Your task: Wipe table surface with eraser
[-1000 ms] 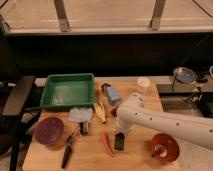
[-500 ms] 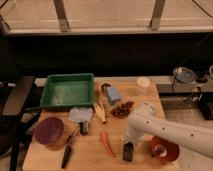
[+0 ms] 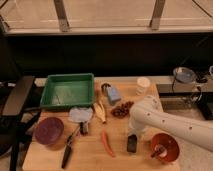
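The eraser (image 3: 132, 144) is a small black block standing on the light wooden table surface (image 3: 90, 156), near the front edge, right of the orange carrot (image 3: 107, 143). My white arm reaches in from the right and bends down over it. My gripper (image 3: 133, 136) sits directly on top of the eraser, shut on it. The arm's white shell hides most of the fingers.
An orange bowl (image 3: 165, 147) stands just right of the eraser. Grapes (image 3: 121, 109), a banana (image 3: 100, 111), a light blue block (image 3: 114, 94) and a white cup (image 3: 143, 85) lie behind. A green tray (image 3: 67, 90), a purple bowl (image 3: 49, 131) and black-handled pliers (image 3: 68, 150) are at the left.
The gripper and the eraser have slid together to the right and toward the front edge, away from the carrot. Nothing else has moved.
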`<state>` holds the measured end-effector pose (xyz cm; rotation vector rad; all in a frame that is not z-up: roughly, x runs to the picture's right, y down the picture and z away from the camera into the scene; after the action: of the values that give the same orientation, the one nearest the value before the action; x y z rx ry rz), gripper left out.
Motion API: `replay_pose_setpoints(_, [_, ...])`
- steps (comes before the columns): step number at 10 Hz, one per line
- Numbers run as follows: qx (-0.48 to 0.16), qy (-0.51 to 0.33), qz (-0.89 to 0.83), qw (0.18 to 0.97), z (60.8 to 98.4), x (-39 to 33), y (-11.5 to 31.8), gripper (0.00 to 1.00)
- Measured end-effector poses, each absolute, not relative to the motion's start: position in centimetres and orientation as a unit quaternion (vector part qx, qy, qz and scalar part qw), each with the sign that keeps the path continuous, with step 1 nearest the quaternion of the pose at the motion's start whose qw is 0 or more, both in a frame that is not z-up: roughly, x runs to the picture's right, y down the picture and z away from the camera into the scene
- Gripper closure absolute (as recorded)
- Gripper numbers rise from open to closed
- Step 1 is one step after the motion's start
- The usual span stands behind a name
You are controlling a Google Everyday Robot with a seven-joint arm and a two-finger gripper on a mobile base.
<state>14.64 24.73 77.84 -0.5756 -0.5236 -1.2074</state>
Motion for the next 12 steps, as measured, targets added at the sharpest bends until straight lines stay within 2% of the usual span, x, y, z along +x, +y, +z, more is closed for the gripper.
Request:
replay_pose_setpoints(2, [-0.255,-0.238,-0.565,0.748,79.3,13.6,22.8,1.00])
replay_pose_setpoints(5, [-0.236,-0.248,-0.577,0.741,79.8,11.2,22.1,1.00])
replay_pose_setpoints(8, [-0.222,-0.271,-0.577,0.737,77.7,9.8,24.2,1.00])
replay_pose_setpoints(12, [-0.244,-0.283,-0.560,0.740,75.7,11.3,28.2,1.00])
